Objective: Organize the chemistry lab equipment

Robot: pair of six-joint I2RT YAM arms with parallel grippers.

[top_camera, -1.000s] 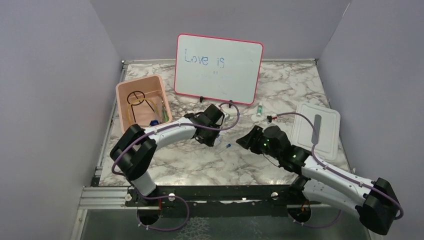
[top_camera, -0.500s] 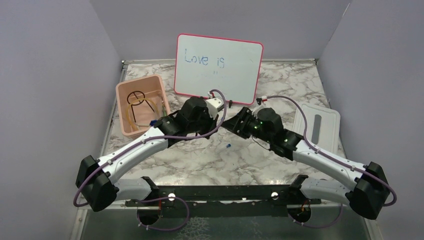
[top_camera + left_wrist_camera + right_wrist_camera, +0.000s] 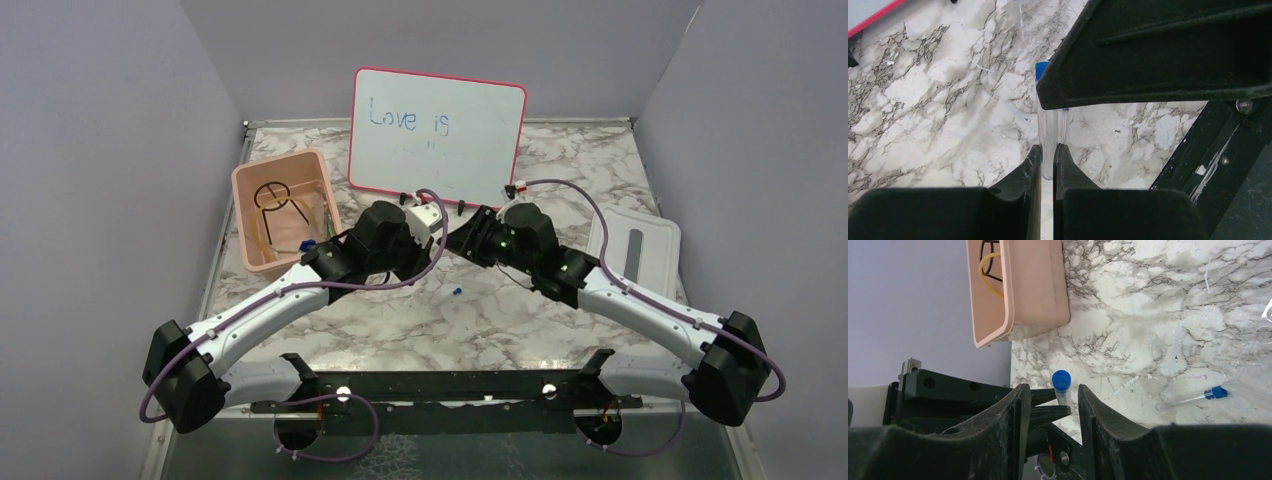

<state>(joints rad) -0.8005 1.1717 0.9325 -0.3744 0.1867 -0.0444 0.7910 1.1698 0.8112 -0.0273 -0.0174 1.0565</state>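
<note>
My left gripper [image 3: 1047,147] is shut on the lower end of a clear blue-capped tube [image 3: 1049,122] and holds it above the marble table. My right gripper [image 3: 1053,390] is open, one finger on each side of that tube [image 3: 1062,385] just below its blue cap, with small gaps showing. In the top view the left gripper [image 3: 443,238] and right gripper [image 3: 462,243] meet tip to tip in front of the whiteboard. A second blue-capped tube [image 3: 456,292] lies on the table beneath them, also in the right wrist view [image 3: 1193,396].
The pink bin [image 3: 240,215] stands at the left and holds a black wire ring tripod [image 3: 272,195] and a yellowish rubber tube [image 3: 265,235]. The pink-framed whiteboard [image 3: 437,135] stands behind the grippers. The bin's white lid [image 3: 650,240] lies at the right.
The left arm has lifted the tube almost straight up. The right gripper has swung up and left to meet it, and its jaws now straddle the tube.
</note>
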